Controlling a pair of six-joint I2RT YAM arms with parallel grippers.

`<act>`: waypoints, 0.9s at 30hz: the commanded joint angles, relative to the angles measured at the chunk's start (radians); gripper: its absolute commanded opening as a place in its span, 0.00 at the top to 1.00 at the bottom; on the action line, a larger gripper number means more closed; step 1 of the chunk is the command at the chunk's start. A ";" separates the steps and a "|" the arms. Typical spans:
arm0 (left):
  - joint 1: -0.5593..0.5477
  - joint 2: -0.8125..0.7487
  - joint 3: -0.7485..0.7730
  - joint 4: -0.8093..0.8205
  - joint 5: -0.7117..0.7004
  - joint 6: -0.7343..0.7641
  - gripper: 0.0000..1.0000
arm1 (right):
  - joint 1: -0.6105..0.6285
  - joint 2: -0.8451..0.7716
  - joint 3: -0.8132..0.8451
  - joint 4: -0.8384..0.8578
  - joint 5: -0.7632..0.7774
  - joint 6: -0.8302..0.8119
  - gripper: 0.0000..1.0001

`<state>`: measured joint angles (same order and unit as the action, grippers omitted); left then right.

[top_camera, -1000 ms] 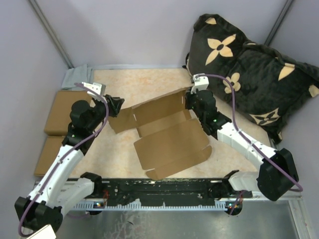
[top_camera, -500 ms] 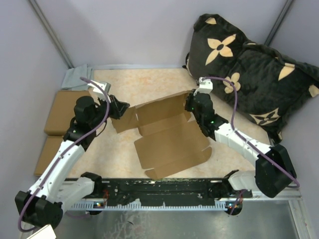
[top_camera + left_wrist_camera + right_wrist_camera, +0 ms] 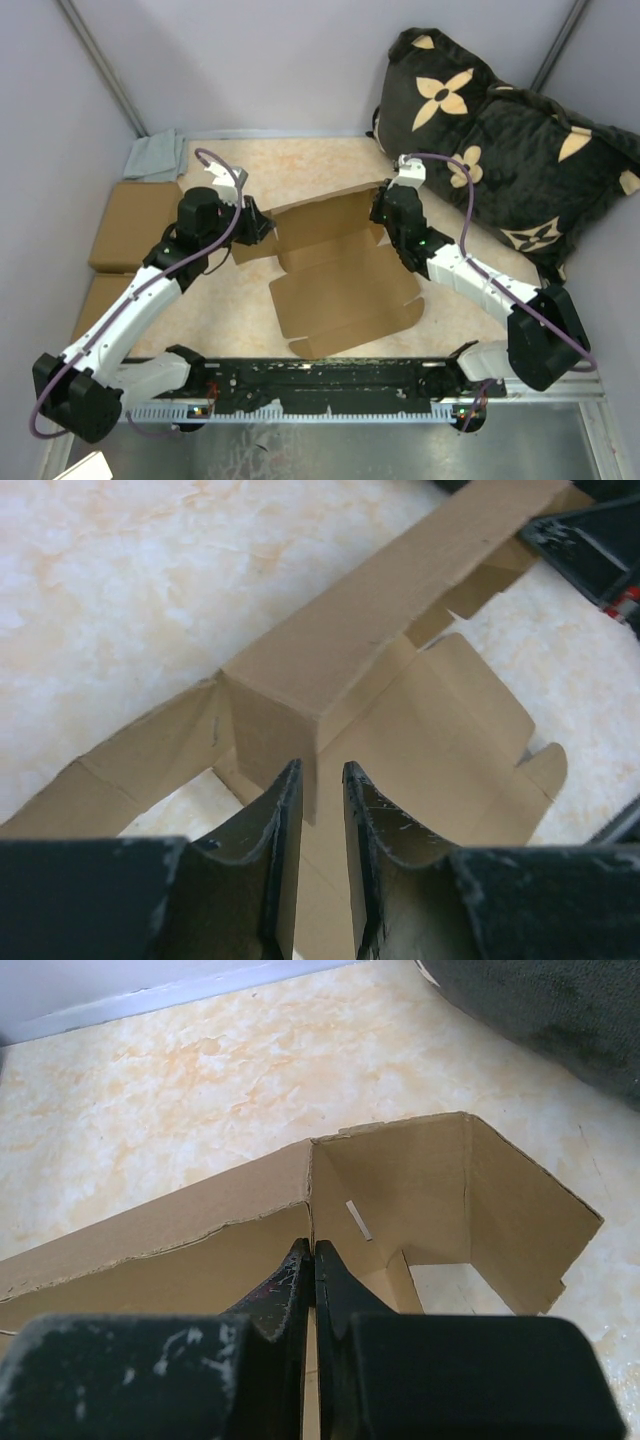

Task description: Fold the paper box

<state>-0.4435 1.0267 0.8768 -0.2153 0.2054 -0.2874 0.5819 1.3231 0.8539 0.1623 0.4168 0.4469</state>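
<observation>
The paper box (image 3: 345, 280) is a brown die-cut mailer lying open on the marbled table, its back wall raised. My left gripper (image 3: 262, 228) is at the box's back left corner. In the left wrist view its fingers (image 3: 318, 780) stand a narrow gap apart, with the edge of an upright corner flap (image 3: 270, 730) at the gap. My right gripper (image 3: 383, 215) is at the back right corner. In the right wrist view it (image 3: 313, 1260) is shut on the crease where the back wall (image 3: 160, 1230) meets the side flap (image 3: 420, 1200).
A black pillow with tan flowers (image 3: 510, 150) lies at the back right, close behind the right arm. Two brown cardboard blocks (image 3: 130, 220) (image 3: 95, 305) and a grey cloth (image 3: 155, 155) lie on the left. A black rail (image 3: 320, 380) runs along the near edge.
My left arm has swung right, bringing its gripper up to the box's back left corner flap. My right gripper has stayed on the back right corner, shifting slightly.
</observation>
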 commanded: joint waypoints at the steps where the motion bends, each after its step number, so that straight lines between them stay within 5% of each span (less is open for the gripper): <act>1: -0.026 0.048 0.073 -0.061 -0.120 0.020 0.71 | 0.009 -0.004 0.047 0.020 0.035 0.014 0.98; 21: -0.118 0.129 0.076 -0.046 -0.336 0.002 0.70 | 0.008 -0.017 0.035 0.030 0.008 0.013 0.96; 27: -0.127 0.146 0.044 0.002 -0.376 -0.021 0.84 | 0.010 -0.020 0.028 0.037 -0.001 0.023 0.95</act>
<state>-0.5617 1.1625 0.9222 -0.2649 -0.1200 -0.2882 0.5827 1.3231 0.8539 0.1616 0.4038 0.4477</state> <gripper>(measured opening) 0.202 0.045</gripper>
